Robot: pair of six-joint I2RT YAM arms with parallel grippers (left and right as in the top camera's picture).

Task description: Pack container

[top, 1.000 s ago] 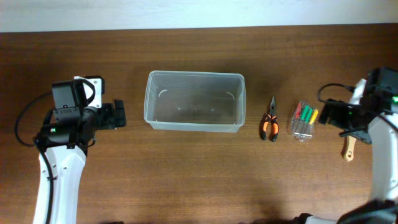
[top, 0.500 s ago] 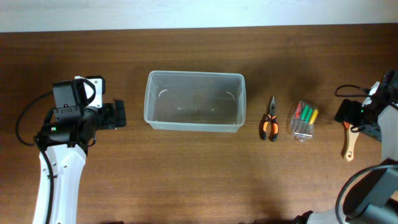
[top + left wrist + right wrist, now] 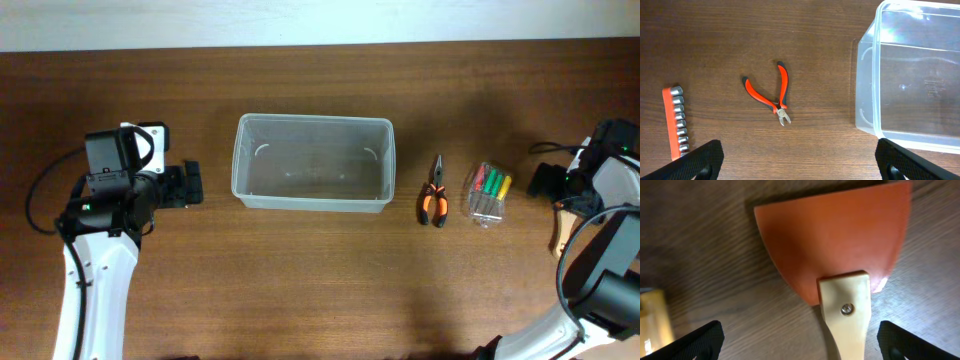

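The container [image 3: 312,162], a large clear plastic tub, stands empty at the table's middle; its left end shows in the left wrist view [image 3: 910,75]. My left gripper [image 3: 190,185] is open and empty just left of it, its fingers [image 3: 800,165] wide apart above bare wood. My right gripper [image 3: 548,182] is at the far right, open [image 3: 800,342], low over a scraper with an orange blade [image 3: 840,235] and a pale wooden handle [image 3: 847,320]. The handle lies between the fingers, not gripped.
Orange-handled pliers [image 3: 432,195] and a small clear packet of coloured screwdrivers [image 3: 487,193] lie right of the tub. The scraper's handle [image 3: 562,235] sticks out near the right edge. Red cutters [image 3: 771,94] and an orange bit holder [image 3: 675,122] lie left of the tub.
My right arm has come down, so its gripper now hangs low over the scraper. The left arm and all objects have not moved.
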